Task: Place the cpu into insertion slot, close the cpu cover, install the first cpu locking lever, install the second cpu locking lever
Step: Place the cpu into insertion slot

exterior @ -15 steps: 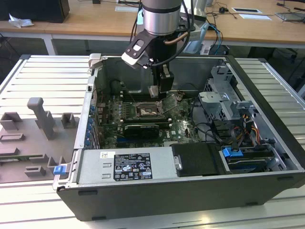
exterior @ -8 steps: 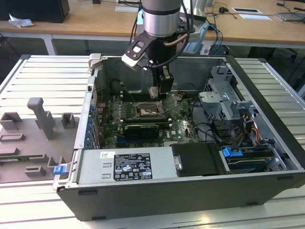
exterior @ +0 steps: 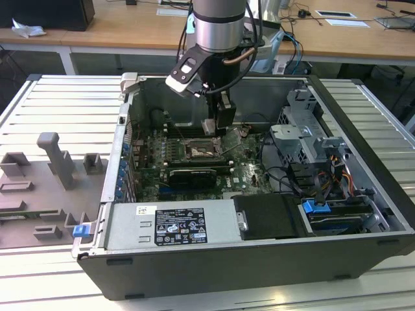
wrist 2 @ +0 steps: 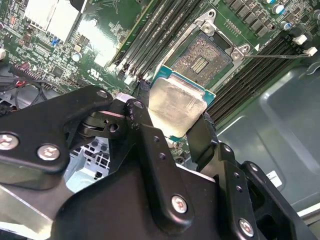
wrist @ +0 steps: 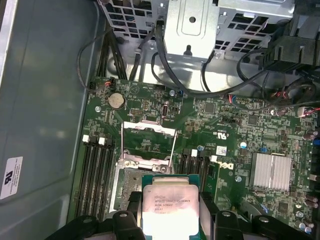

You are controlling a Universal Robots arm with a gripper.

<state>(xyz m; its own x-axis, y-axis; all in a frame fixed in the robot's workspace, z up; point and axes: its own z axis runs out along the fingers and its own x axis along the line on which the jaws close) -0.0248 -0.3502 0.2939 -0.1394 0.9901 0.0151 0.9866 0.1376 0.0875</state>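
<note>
In both wrist views we see the gripper (wrist 2: 175,114) (wrist: 170,212) pinching the cpu (wrist 2: 176,106) (wrist: 169,205) by two opposite edges, and its black fingers (wrist 2: 145,117) hide those edges. In the first wrist view the chip's nearest edge is cut off. The cpu hangs above the insertion slot (wrist 2: 200,57), not seated, and covers part of the socket in the first wrist view. Beyond it, the cpu cover (wrist: 149,131) stands swung open. In the exterior view the arm (exterior: 217,26) reaches straight down into the open computer case (exterior: 363,110), over the green motherboard (exterior: 249,175). There we cannot make out the chip.
</note>
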